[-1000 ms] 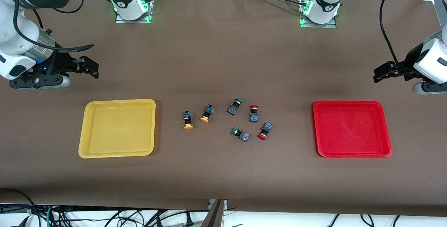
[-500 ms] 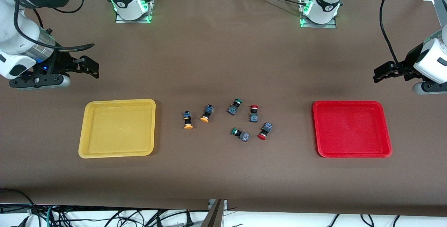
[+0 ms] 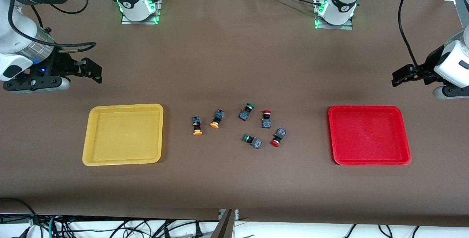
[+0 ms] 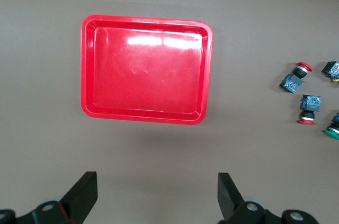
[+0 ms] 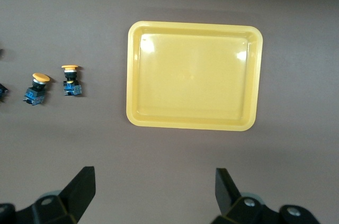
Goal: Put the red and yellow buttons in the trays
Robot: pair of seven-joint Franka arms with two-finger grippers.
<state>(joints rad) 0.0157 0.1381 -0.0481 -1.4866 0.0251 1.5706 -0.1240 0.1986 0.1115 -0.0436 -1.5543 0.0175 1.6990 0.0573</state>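
While both my grippers hung wide open and empty, the left gripper [image 3: 399,77] over bare cloth near the red tray [image 3: 369,161] and the right gripper [image 3: 89,71] near the yellow tray [image 3: 122,161], every button lay between the trays. I judged the red buttons [image 3: 266,118] riskiest: green-capped switches [image 3: 247,111] lay just beside them, so a broad grasp could catch one. The yellow buttons [image 3: 197,125] stood freer. Both trays sat well in from the table [image 3: 234,47] edges, with open room around them.
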